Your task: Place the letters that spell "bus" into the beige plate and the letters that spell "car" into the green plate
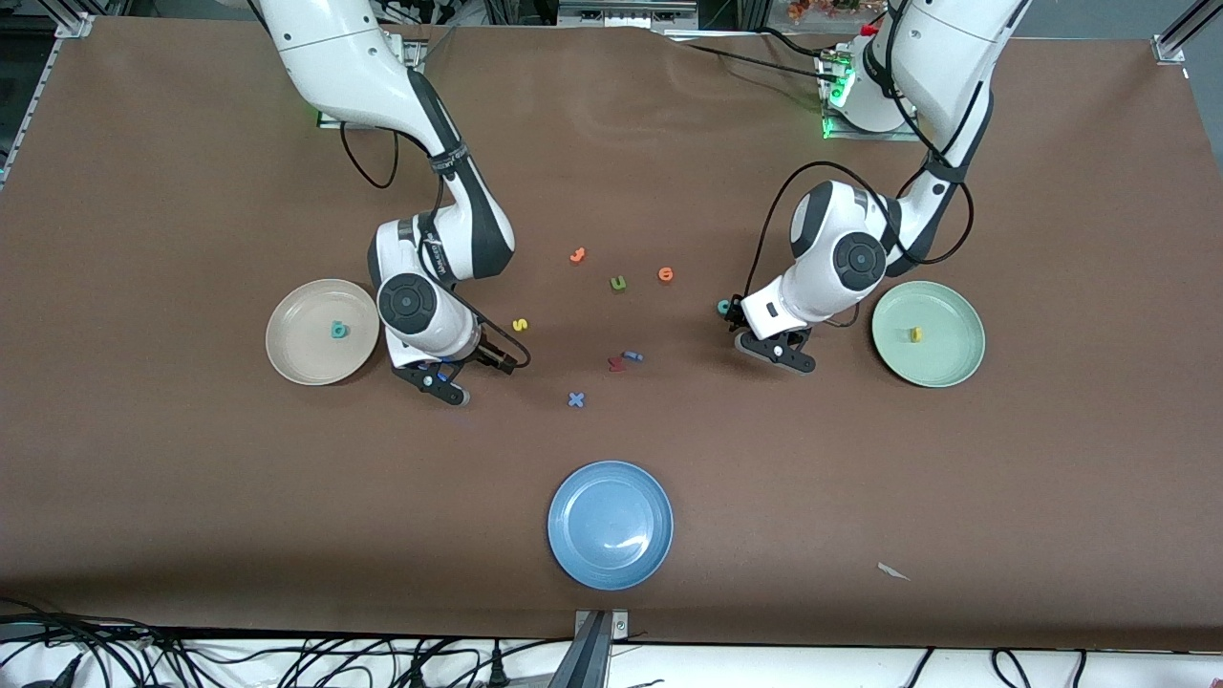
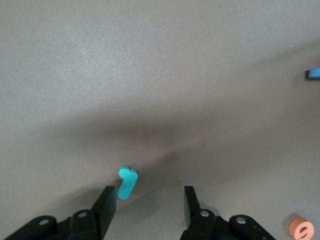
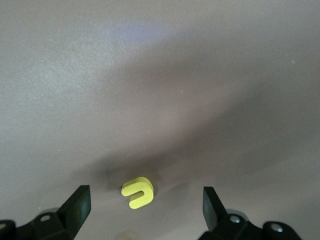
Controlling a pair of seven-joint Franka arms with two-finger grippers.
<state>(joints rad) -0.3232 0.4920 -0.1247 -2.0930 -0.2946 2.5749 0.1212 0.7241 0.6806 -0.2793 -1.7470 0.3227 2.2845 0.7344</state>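
1. The beige plate point(image 1: 322, 332) is sitting toward the right arm's end of the surface, and the teal "b" point(image 1: 338, 331) is already lying in it.
2. The right end effector point(image 3: 145, 202) is hanging low just beside that plate with its jaws spread wide and gripping nothing. The yellow "u" point(image 3: 137, 192) is lying flat between them, so I judge this arm to be waiting or about to pick.
3. The yellow "s" point(image 1: 520, 325) is still lying on the surface near that arm.
4. The teal "c" point(image 1: 725, 307) is lying just beside the left arm's wrist.
5. The left end effector point(image 2: 147, 200) is working low over the teal "r" point(image 2: 127, 182), with its jaws partly apart and nothing gripped yet. The "r" is lying close to one finger point(image 2: 106, 205), so you should be centring before squeezing and pressing right down, since the foam is thin.
6. The green plate point(image 1: 928, 333) is holding the yellow "a" point(image 1: 915, 333).
7. No brand or label is reading clearly; only the letters themselves are legible.
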